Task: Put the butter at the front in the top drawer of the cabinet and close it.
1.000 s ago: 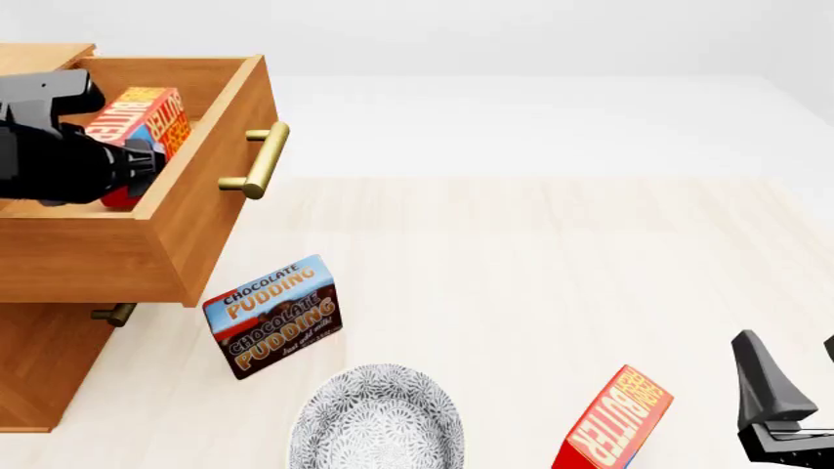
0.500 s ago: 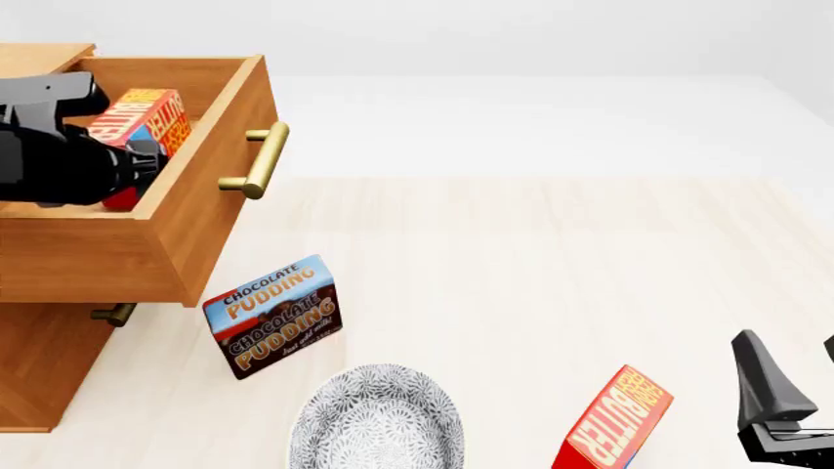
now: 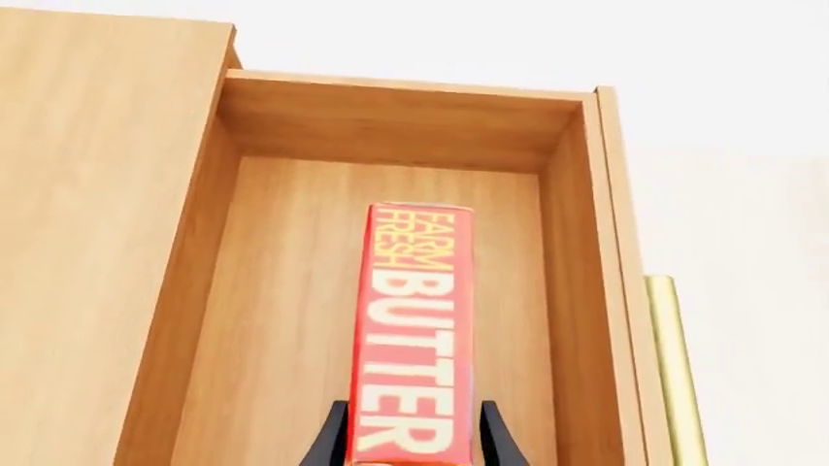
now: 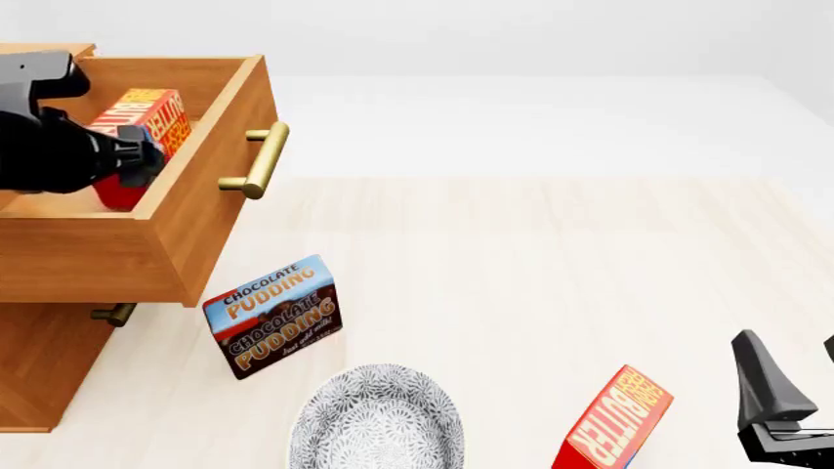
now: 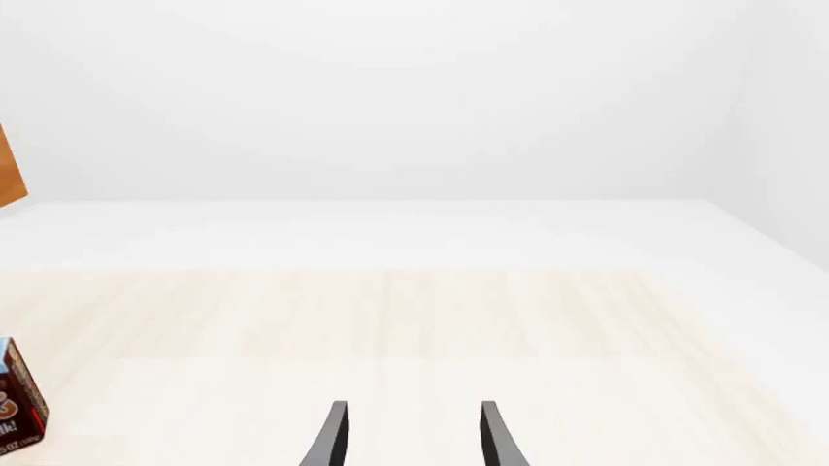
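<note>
Right pincer (image 5: pixel 410 437): fingers parted, nothing between, over pale wood bench (image 5: pixel 428 320). Pudding box (image 5: pixel 19 398) corner at one edge. Brown cabinet (image 5: pixel 8 170) sliver beyond it.

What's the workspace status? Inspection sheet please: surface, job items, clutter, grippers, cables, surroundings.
Surface: pale wood table, white beyond.
Job's things: butter upright inside the open top drawer of the cabinet; drawer not yet closed.
Clutter: second butter box, chocolate pudding box, patterned bowl on the table.
Grippers: left gripper jaws flank the butter, grip unclear; right gripper open, empty, over the table.
Cables: nothing seen.
Surroundings: plain white backdrop, nothing else seen.
</note>
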Robot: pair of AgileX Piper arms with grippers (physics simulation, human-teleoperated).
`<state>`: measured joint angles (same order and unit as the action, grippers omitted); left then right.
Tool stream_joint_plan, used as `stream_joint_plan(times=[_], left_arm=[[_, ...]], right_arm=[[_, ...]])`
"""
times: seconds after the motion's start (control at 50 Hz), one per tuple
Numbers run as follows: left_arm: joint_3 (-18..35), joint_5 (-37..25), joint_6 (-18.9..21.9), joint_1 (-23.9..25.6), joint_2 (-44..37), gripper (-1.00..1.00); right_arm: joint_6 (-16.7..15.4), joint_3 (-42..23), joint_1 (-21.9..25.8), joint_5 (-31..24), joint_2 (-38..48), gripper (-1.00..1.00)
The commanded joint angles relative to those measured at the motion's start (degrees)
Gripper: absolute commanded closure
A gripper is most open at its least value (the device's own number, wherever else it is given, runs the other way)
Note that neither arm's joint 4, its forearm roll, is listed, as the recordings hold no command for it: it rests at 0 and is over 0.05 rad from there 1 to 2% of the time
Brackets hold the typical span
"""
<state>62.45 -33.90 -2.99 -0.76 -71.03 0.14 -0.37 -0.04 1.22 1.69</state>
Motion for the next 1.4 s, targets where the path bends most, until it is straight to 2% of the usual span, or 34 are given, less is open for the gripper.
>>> stream_joint_plan(times=[0.02, 0.64, 0.78, 1.12, 1.16, 1.22, 1.26, 1.4], left_arm=[[1.50, -2.70, 0.58, -0.04, 2.29, -1.00], [4.68, -9.16, 2.29, 1.18, 9.30, -1.00], [7.54, -12.09, 3.13, 2.90, 10.91, -1.00], [14.04, -18.24, 4.10, 9.00, 13.38, -1.00], [14.26, -18.30, 4.18, 9.40, 13.28, -1.00], [15.51, -18.04, 3.23, 12.75, 12.82, -1.00], [15.71, -17.95, 4.27, 12.67, 12.12, -1.00], [16.80, -15.78, 4.52, 17.58, 8.59, -1.00]], right_arm=[[-0.04, 0.10, 0.00, -0.33, -0.46, -1.00], [-0.04, 0.10, 0.01, -0.33, -0.45, -1.00], [-0.06, 0.10, 0.01, -0.32, -0.44, -1.00], [-0.04, 0.10, 0.01, -0.32, -0.44, -1.00], [-0.04, 0.10, 0.01, -0.32, -0.42, -1.00], [-0.04, 0.10, 0.00, -0.33, -0.44, -1.00], [-0.05, 0.10, 0.01, -0.33, -0.44, -1.00], [-0.04, 0.10, 0.00, -0.33, -0.45, -1.00]])
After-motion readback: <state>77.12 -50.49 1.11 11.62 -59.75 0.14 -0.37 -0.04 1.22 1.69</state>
